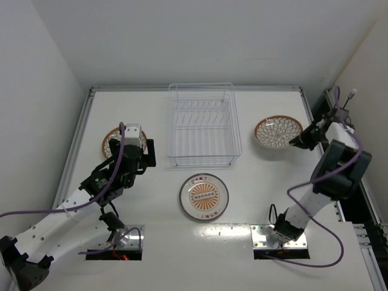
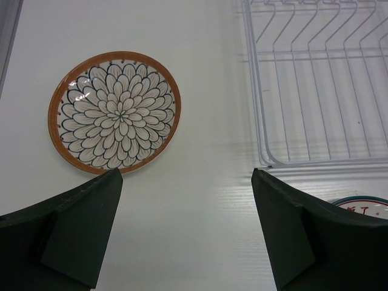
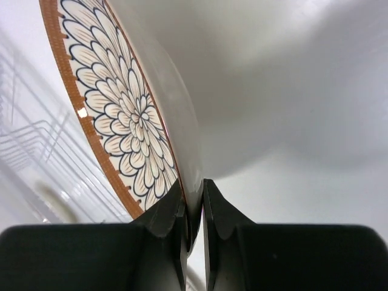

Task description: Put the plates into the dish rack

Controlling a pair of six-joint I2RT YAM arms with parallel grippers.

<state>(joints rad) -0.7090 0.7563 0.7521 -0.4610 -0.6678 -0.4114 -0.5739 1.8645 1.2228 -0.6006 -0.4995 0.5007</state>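
The white wire dish rack (image 1: 202,124) stands at the table's back centre and holds nothing. My right gripper (image 1: 301,140) is shut on the rim of a petal-patterned plate (image 1: 277,131) and holds it lifted and tilted to the rack's right; in the right wrist view the plate (image 3: 121,109) sits edge-on between the fingers (image 3: 171,212). A second petal-patterned plate (image 2: 114,111) lies flat left of the rack, partly hidden under my left arm in the top view (image 1: 111,140). My left gripper (image 2: 187,182) is open above the table beside it. The medallion plate (image 1: 204,197) lies in front of the rack.
The rack's near-left corner (image 2: 267,160) is just right of my left gripper. A raised metal rail (image 1: 79,136) runs along the table's left edge, and another (image 1: 309,109) along the right. White walls enclose the back and sides.
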